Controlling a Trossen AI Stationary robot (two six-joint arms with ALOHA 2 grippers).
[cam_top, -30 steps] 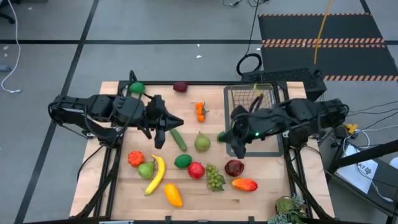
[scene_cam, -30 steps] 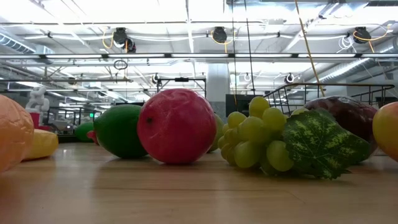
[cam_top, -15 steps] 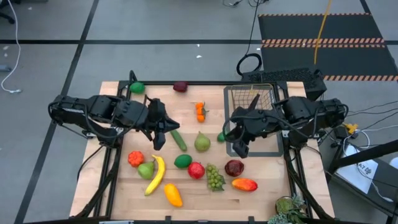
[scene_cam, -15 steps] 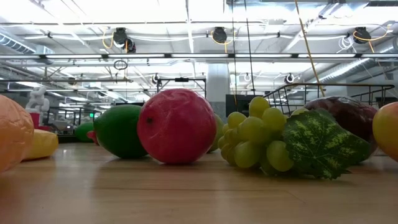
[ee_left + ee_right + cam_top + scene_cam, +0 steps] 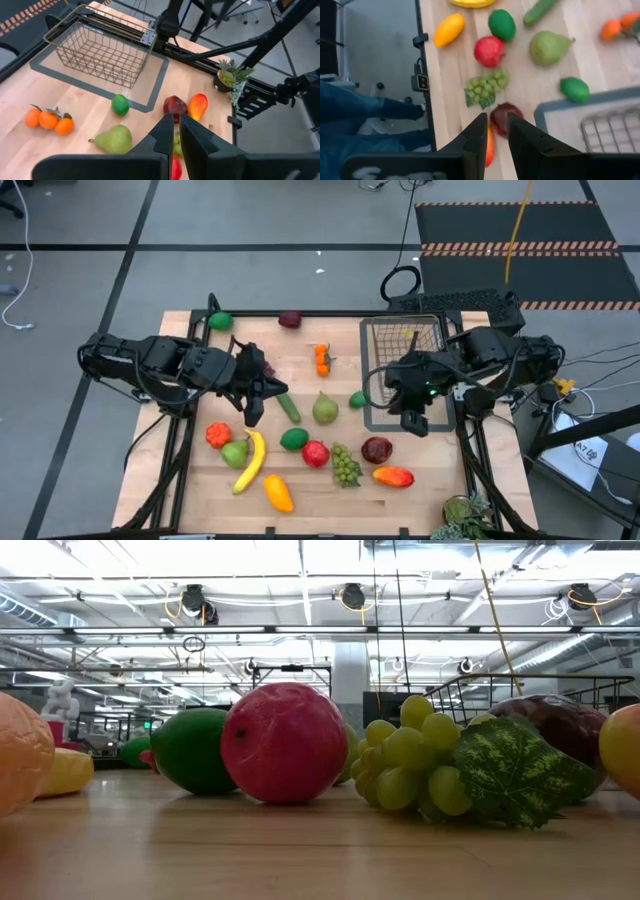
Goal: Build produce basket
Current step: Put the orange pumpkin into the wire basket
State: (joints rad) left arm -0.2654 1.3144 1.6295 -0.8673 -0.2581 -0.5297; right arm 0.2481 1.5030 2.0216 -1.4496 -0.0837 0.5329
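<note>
Right tool point(image 5: 414, 423), fingers slightly apart and empty, hovers over the basket's point(image 5: 404, 345) near edge; produce point(image 5: 325, 408) lies beside it.

Left gripper point(image 5: 250, 412) nearly closed and empty mid-table; right gripper point(image 5: 414, 423) slightly parted, empty, at right

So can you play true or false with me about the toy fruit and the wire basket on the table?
1. The dark wire mesh basket has fruit in it. False: it is empty.
2. The yellow toy banana lies on the wooden table. True.
3. The right gripper holds a pear. False: it holds nothing, and the green toy pear lies on the table.
4. The small green lime sits just outside the grey frame under the basket. True.
5. The left gripper is shut and empty. True.
</note>
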